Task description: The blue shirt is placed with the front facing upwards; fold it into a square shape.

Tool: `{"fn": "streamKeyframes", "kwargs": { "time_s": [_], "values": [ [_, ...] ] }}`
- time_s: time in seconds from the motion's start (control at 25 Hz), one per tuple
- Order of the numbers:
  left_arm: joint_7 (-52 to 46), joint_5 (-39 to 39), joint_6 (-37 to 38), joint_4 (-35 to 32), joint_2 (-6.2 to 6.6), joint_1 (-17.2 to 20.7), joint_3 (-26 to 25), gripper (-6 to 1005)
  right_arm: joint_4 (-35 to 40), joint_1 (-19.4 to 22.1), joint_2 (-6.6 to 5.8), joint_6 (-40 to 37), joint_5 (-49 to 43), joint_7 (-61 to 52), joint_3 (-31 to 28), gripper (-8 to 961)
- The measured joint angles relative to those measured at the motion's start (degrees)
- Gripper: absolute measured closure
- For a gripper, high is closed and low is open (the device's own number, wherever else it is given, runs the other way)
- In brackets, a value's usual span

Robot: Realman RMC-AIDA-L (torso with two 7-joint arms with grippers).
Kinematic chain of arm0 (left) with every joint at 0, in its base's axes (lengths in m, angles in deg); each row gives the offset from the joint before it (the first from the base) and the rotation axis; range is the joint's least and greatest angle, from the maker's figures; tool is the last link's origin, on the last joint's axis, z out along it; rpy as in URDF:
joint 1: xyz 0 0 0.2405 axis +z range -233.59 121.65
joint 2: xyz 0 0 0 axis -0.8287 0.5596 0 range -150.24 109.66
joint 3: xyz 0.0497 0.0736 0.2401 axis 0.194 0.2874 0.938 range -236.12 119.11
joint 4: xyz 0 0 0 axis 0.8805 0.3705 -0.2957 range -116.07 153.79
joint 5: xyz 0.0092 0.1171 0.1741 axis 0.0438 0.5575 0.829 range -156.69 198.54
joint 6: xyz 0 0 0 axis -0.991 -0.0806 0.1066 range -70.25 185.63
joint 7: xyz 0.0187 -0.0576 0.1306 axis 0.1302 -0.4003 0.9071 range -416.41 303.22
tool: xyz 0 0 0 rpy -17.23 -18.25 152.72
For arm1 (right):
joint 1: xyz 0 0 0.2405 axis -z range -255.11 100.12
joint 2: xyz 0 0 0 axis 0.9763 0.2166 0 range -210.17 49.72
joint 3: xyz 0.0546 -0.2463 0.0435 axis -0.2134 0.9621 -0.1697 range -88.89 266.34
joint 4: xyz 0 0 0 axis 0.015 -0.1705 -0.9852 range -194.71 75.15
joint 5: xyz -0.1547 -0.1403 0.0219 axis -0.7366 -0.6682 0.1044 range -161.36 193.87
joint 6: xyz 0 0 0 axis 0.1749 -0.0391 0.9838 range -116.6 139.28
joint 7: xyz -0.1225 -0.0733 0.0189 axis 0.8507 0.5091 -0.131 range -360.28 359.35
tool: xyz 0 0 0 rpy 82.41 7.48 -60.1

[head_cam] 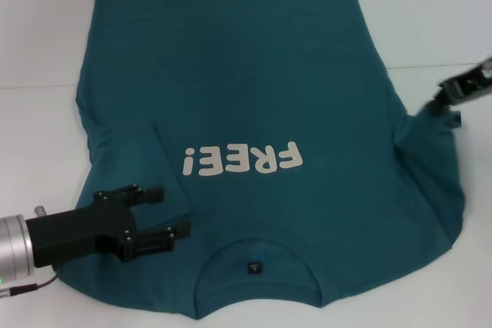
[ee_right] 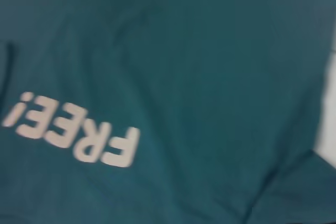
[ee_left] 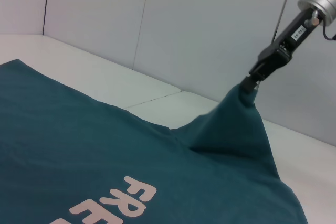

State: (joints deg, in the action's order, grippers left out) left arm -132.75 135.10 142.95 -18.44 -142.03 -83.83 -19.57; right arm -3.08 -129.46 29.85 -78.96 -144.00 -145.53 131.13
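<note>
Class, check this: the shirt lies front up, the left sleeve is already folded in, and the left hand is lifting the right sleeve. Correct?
Not quite: the right hand, not the left hand, lifts the right sleeve of the blue shirt, as the left wrist view shows.

Plain white, smooth-topped bench [head_cam: 430, 28], crossed by a faint seam on its right side. Spread directly on it, front up: large dark teal-blue cotton short-sleeved shirt [head_cam: 254, 97] with white "FREE!" lettering, collar toward the robot. Right sleeve drawn up off the surface, apparently; left sleeve folded in over the body.
</note>
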Motion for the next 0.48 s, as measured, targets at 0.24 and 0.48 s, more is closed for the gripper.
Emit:
{"fn": "streamKeyframes", "kwargs": {
  "time_s": [0.24,0.48],
  "values": [
    [-0.08,0.00,0.31,-0.04,0.11,0.00,-0.01,152,-0.64,-3.02,1.70,-0.40,-0.60,-1.34,5.31,808],
    [-0.09,-0.01,0.04,0.02,0.10,0.00,0.00,153,-3.98,-5.17,3.82,0.48,-1.66,-1.52,9.87,799]
  ]
}}
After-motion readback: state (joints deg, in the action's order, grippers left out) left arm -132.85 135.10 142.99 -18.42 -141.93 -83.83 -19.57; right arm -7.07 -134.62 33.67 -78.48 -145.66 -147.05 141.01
